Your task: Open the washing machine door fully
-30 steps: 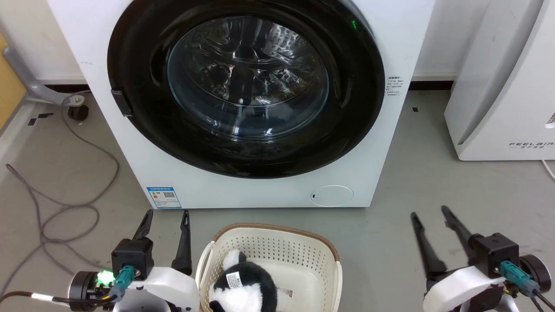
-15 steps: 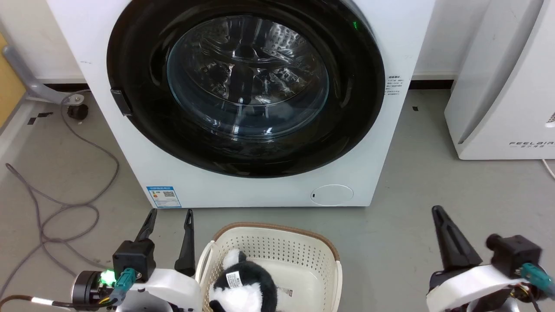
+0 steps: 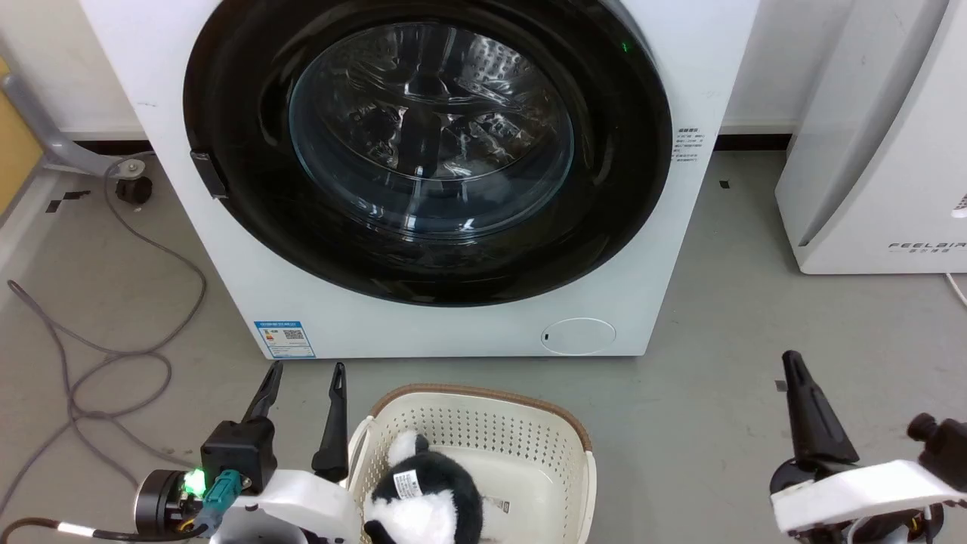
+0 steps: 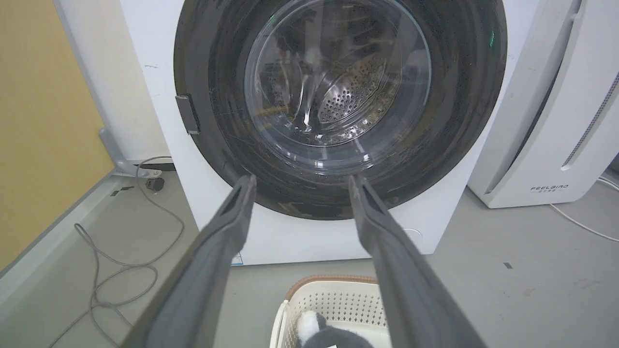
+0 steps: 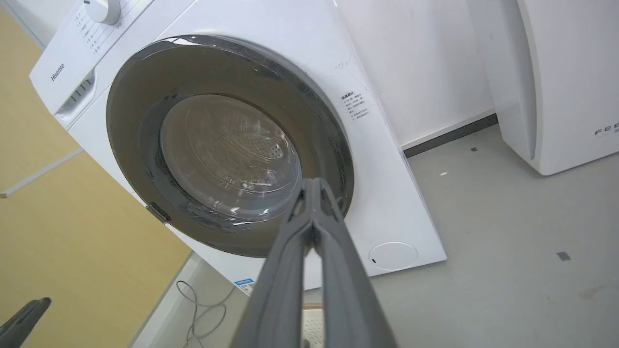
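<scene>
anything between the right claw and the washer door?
Head view: bare grey floor, then the washing machine white lower front, lie between the right claw and the washing machine door. The basket sits aside, leftward.

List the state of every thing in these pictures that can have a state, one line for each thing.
Large round glossy black washing machine door: closed, not yet pulled.
Left claw: open, empty.
Right claw: shut, empty.
Small green light on the door's upper right: lit.
Cream perforated plastic basket: upright on the floor.
Black and white plush toy: lying inside that basket.
</scene>
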### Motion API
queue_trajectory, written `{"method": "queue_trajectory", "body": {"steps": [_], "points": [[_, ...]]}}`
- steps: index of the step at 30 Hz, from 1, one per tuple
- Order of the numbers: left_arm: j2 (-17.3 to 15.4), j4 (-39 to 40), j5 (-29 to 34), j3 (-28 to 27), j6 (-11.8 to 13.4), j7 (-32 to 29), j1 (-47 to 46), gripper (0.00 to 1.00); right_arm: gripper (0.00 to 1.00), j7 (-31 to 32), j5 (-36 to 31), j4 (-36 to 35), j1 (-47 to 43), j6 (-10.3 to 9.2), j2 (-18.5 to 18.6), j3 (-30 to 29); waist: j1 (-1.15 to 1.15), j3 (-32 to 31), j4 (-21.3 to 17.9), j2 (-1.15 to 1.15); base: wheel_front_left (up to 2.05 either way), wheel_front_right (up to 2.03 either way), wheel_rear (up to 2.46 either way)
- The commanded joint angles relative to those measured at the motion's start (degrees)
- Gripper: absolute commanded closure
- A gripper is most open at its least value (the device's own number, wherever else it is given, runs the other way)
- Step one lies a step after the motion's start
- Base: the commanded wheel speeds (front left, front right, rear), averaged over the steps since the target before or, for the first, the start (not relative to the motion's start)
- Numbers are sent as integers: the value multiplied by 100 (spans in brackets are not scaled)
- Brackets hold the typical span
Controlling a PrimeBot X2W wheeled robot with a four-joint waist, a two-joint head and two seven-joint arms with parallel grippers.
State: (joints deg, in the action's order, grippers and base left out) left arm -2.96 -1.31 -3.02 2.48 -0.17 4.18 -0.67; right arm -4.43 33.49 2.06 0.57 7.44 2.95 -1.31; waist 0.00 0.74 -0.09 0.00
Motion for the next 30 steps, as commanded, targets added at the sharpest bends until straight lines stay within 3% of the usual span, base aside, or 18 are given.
{"method": "queue_trajectory", "body": {"steps": [1,19,30], "points": [[-26,-4,-50,13,-14,69,-83,0,100,-65,385,61,131,2,-2,-46,0,11,1,0,0,0,0],[-110,71,-199,94,-28,295,-276,0,100,-279,2462,1144,1614,2,56,-724,0,355,-60,0,0,0,0],[-192,146,-293,170,-71,427,-505,0,100,-405,3704,2295,3159,3,471,-827,0,717,-19,0,0,0,0]]}}
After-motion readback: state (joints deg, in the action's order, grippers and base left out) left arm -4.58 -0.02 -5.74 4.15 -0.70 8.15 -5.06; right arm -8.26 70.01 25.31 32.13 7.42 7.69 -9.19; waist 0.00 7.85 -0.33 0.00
